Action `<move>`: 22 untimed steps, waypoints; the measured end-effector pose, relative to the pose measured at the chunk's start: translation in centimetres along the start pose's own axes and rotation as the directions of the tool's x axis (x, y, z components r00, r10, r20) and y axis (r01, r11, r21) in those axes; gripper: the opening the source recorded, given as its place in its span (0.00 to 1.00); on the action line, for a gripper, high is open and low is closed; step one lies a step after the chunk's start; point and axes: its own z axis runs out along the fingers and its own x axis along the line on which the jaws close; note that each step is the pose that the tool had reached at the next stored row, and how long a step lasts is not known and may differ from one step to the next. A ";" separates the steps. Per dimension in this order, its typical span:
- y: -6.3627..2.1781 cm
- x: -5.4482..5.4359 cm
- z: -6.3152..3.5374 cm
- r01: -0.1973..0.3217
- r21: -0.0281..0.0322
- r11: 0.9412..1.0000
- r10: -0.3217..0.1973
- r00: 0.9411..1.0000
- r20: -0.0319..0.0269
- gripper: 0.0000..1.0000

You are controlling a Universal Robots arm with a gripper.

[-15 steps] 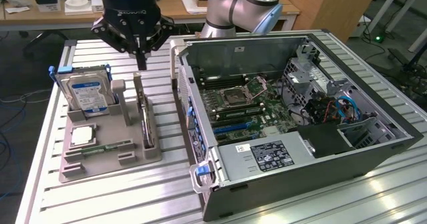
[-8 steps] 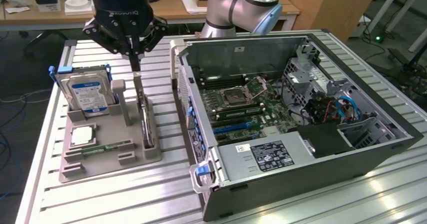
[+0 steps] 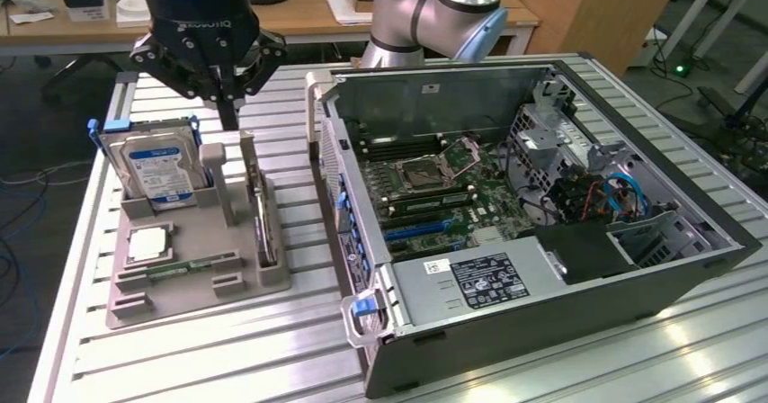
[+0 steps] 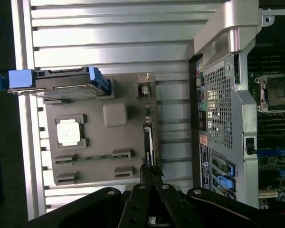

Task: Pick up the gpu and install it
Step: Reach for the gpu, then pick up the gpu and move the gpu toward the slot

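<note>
The card [image 3: 262,216] stands on its long edge in a slot along the three o'clock side of the grey holder [image 3: 240,288] in the exterior view. It has not been lifted. Standing upright probably leaves its thin top edge free for a pinch from above. High above the card hangs the claw [image 3: 228,120], pointing straight down with its fingers pressed together. They sit well clear of the card, not touching it. At the card's ten o'clock a hard drive [image 3: 160,171] stands upright in its own slot, and a square chip [image 3: 150,242] and a narrow memory stick [image 3: 192,265] lie flat at eight o'clock. At the holder's three o'clock, just beside it on the slatted table [image 3: 240,360], the computer case [image 3: 540,349] lies on its side with the cover off. Its green board [image 3: 444,187] faces up, so a card could likely go in from above.
</note>
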 end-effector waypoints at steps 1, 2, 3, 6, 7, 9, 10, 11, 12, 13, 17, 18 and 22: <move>-0.01 0.1 0.00 0.000 0.000 1.000 0.000 1.000 0.000 0.11; -0.01 0.1 0.00 0.000 0.000 1.000 0.000 1.000 0.000 0.11; -0.01 0.1 0.00 0.000 0.000 1.000 0.000 1.000 0.000 0.11; -0.01 0.1 -0.01 0.000 0.000 1.000 0.000 1.000 0.000 0.11; -0.01 0.1 0.00 0.000 0.000 1.000 0.000 1.000 0.000 0.11; -0.01 0.1 0.00 0.000 0.000 1.000 0.000 1.000 0.000 0.11; -0.01 0.1 0.00 0.000 0.000 1.000 0.000 1.000 0.000 0.11; -0.01 0.1 0.00 0.000 0.000 1.000 0.000 1.000 0.000 0.11; -0.01 0.1 0.00 0.000 0.000 1.000 0.000 1.000 0.000 0.11; -0.01 0.1 0.00 0.000 0.000 1.000 0.000 1.000 0.000 0.11; -0.01 0.1 0.00 0.000 0.000 1.000 0.000 1.000 0.000 0.11; -0.01 0.1 0.00 0.000 0.000 1.000 0.000 1.000 0.000 0.11; -0.01 0.1 0.00 0.000 0.000 1.000 0.000 1.000 0.000 0.29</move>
